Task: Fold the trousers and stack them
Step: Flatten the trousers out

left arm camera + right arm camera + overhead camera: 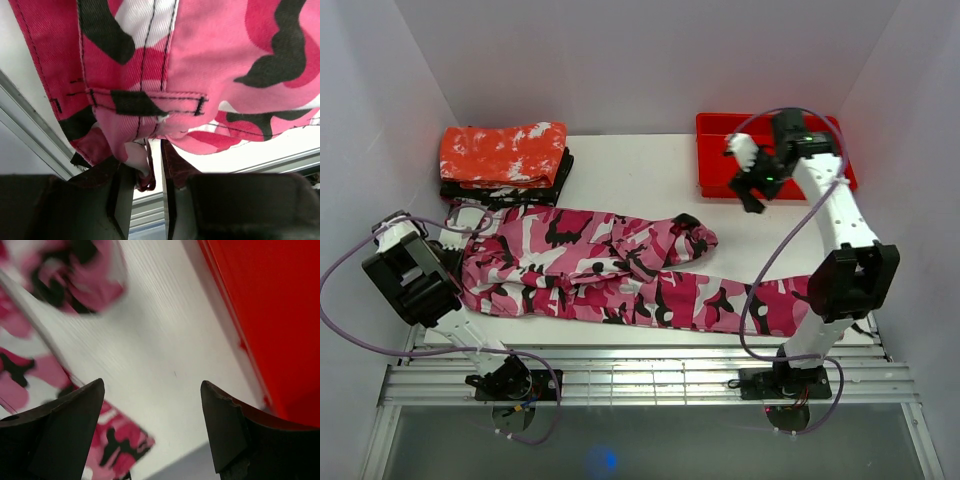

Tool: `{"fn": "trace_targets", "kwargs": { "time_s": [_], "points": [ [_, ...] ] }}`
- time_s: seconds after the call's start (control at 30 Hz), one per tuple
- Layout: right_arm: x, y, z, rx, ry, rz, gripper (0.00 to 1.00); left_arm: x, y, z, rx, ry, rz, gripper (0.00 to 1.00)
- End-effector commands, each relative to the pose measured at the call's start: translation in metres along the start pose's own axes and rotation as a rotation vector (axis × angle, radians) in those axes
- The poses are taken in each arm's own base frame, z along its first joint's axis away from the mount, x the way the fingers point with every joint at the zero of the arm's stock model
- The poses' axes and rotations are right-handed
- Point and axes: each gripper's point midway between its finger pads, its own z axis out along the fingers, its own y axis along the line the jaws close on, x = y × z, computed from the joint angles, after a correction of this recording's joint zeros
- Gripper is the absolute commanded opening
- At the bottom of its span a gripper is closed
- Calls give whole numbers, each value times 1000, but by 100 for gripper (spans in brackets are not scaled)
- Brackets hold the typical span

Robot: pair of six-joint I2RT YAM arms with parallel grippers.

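The pink camouflage trousers (610, 270) lie stretched across the white table from left to right. One leg is bunched near the middle and the other reaches the right arm's base. My left gripper (458, 238) is at their left end. In the left wrist view, the left gripper (147, 185) has its fingers close together on a fold of the trousers (210, 60) by a belt loop. My right gripper (748, 180) is raised beside the red tray, clear of the cloth. In the right wrist view, the right gripper (152, 385) is open and empty, with the trousers (30, 365) below it to the left.
A folded red cloth with white speckles (505, 152) lies on a dark folded garment at the back left. A red tray (720, 150) stands at the back right and also shows in the right wrist view (270, 315). A slatted metal rail (650, 375) runs along the table's near edge.
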Motion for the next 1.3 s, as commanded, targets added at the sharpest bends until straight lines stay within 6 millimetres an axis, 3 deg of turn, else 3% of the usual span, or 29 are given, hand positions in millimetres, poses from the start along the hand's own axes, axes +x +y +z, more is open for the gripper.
{"fn": "trace_targets", "kwargs": {
  "time_s": [0.0, 0.03, 0.07, 0.1, 0.13, 0.17, 0.2, 0.27, 0.33, 0.4, 0.57, 0.73, 0.77, 0.87, 0.9, 0.97, 1.07, 1.1, 1.17, 1.2, 1.27],
  "points": [
    [-104, 64, 19, -74, -141, -29, 83, -12, -5, -10, -18, -68, -28, 36],
    [-137, 85, 34, -98, -155, -76, 83, -13, -7, -10, -12, -75, -34, 36],
    [-155, 91, 42, -86, -173, -40, 82, -13, -7, -9, -12, -82, -39, 36],
    [-176, 115, 52, -115, -186, -67, 81, -15, -7, -8, -17, -90, -44, 36],
    [-186, 127, 74, -137, -172, -52, 81, -13, -9, -6, -14, -88, -60, 36],
    [-208, 134, 77, -134, -217, -13, 81, -13, -9, -5, -17, -91, -61, 36],
    [-220, 160, 96, -162, -207, -46, 81, -12, -9, -4, -18, -90, -69, 36],
    [-239, 181, 111, -167, -240, -38, 80, -10, -13, -3, -13, -90, -75, 37],
    [-247, 214, 130, -222, -234, -39, 80, -10, -15, -3, -15, -93, -76, 37],
    [-249, 233, 152, -222, -203, -30, 79, -9, -15, -4, -21, -97, -76, 37],
    [-237, 255, 180, -265, -139, 20, 81, -7, -16, -2, -22, -91, -75, 36],
    [-211, 272, 209, -257, -57, 30, 80, -6, -16, 1, -26, -91, -81, 36],
    [-207, 269, 214, -226, -45, 37, 76, -6, -15, 1, -30, -96, -81, 36],
    [-197, 253, 222, -127, -9, 37, 43, -5, -16, 4, -33, -96, -92, 35],
    [-196, 247, 220, -97, -7, 34, 24, -3, -16, 6, -32, -89, -96, 34],
    [-193, 233, 209, -49, -8, 21, 9, -1, -16, 7, -33, -81, -102, 33],
    [-182, 205, 177, -18, -20, 23, 8, -3, -11, 5, -45, -88, -109, 28],
    [-184, 182, 152, 9, -64, 41, 8, -3, -10, 4, -48, -91, -113, 26],
    [-168, 160, 133, 15, -73, 68, 8, -2, -7, 4, -55, -92, -121, 24],
    [-162, 127, 107, 51, -116, 105, 8, -1, -7, 4, -54, -92, -126, 23],
    [-145, 101, 88, 69, -135, 138, 8, 0, -5, 4, -59, -93, -137, 19]
  ]
}}
